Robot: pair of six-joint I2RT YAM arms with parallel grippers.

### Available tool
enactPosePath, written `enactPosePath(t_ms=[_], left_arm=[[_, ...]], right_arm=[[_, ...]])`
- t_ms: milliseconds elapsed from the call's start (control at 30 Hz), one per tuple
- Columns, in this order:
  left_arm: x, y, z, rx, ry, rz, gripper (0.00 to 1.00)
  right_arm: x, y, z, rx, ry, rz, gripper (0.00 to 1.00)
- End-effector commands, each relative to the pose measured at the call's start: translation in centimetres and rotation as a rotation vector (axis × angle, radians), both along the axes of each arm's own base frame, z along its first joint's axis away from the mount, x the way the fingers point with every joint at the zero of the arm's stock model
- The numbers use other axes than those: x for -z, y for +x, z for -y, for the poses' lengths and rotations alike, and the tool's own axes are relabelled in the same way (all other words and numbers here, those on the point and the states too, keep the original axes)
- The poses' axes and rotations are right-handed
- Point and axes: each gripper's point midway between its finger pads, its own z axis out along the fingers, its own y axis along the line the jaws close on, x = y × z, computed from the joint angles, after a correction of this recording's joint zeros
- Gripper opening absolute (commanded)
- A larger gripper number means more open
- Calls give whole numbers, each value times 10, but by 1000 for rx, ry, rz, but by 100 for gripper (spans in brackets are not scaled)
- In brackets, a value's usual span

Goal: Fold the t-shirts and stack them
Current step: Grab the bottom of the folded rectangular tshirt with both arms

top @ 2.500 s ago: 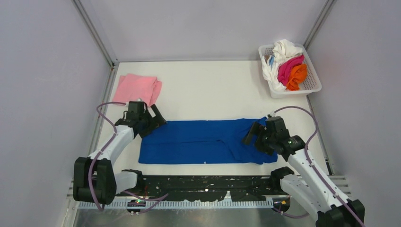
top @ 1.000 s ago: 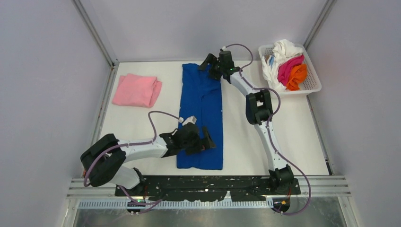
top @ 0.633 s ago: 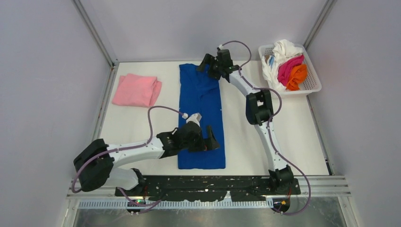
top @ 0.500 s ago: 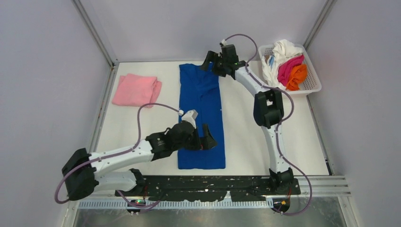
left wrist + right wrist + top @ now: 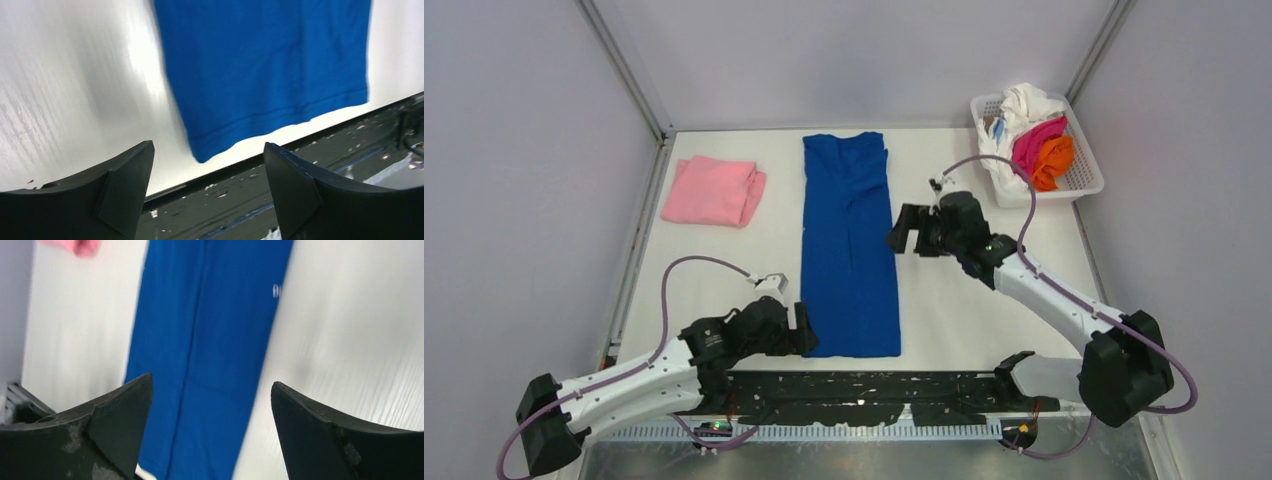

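The royal blue t-shirt (image 5: 848, 245) lies flat as a long narrow strip running from the far edge to the near edge of the table. My left gripper (image 5: 801, 330) stands open and empty just left of its near left corner; the left wrist view shows that corner of the blue t-shirt (image 5: 265, 65) ahead of the left gripper (image 5: 207, 147). My right gripper (image 5: 898, 230) is open and empty beside the strip's right edge at mid-length. In the right wrist view the right gripper (image 5: 211, 381) hangs over the blue t-shirt (image 5: 215, 315). A folded light pink t-shirt (image 5: 714, 190) lies at the far left.
A white mesh basket (image 5: 1084, 185) at the far right corner holds white (image 5: 1024, 103), magenta (image 5: 1034, 143) and orange (image 5: 1054, 162) t-shirts. The black base rail (image 5: 874, 385) runs along the near table edge. Grey walls close in left, right and behind.
The right arm has drawn back from the blue t-shirt's far end to beside its middle. The left arm has pulled off the shirt's near part toward the near left corner.
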Motion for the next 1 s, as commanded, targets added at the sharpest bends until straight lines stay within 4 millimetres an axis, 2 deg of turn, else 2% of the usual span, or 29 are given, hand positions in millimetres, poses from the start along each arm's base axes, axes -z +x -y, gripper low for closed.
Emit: enactPosePath(t_ms=[0, 167, 267, 467, 667, 833, 967], left_arm=[[9, -4, 6, -17, -72, -33, 76], [27, 1, 8, -44, -95, -57, 53], [32, 3, 5, -56, -84, -82, 38], [40, -7, 12, -20, -112, -133, 2], [46, -20, 6, -9, -96, -192, 0], [43, -21, -1, -30, -98, -180, 0], [39, -21, 0, -34, -128, -168, 0]], right_arm=[[13, -44, 4, 43, 42, -13, 95], [37, -90, -10, -44, 30, -76, 96], [59, -117, -14, -106, -23, -141, 97], [87, -165, -18, -228, -73, -255, 100], [96, -199, -23, -307, -86, -304, 100], [110, -221, -26, -345, -109, -342, 90], [124, -231, -26, -359, -155, -376, 81]])
